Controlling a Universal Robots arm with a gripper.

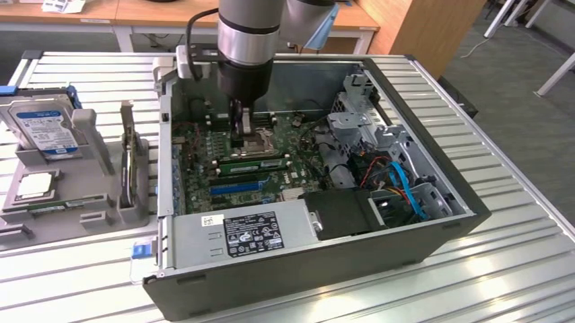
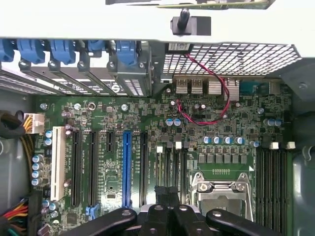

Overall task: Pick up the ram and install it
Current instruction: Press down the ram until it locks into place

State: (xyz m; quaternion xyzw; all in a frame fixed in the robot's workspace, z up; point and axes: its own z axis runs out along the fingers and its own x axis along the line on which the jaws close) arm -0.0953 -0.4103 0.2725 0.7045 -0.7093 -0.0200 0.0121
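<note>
The pincer (image 1: 244, 138) is closed, its two black fingers (image 2: 167, 216) pressed together low inside the open computer case (image 1: 431, 168). It sits right over the green motherboard (image 2: 231, 123), close to the silver processor socket (image 2: 219, 189). I cannot tell if anything thin is held between the fingers. A ram (image 1: 256, 161) stick lies in a slot on the motherboard, just beside the pincer on the side toward the power supply (image 1: 247, 232). In the wrist view, long black ram slots (image 2: 170, 167) run up from the fingers, and I cannot tell if they touch.

The arm (image 1: 247, 33) comes straight down from above into the case. It is grey and silver, with a black part at the bottom.

The case lies on its side on a worktop (image 1: 503, 269) made of silver metal strips. Blue cables (image 1: 409, 192) curl near the exterior view's right wall of the case. On the exterior view's left stands a grey holder (image 1: 94, 202) with a hard drive (image 1: 45, 128) leaning in it and a square silver chip (image 1: 34, 185) lying flat.

Behind the worktop are wooden desks (image 1: 161, 13) and a grey floor (image 1: 530, 121).
</note>
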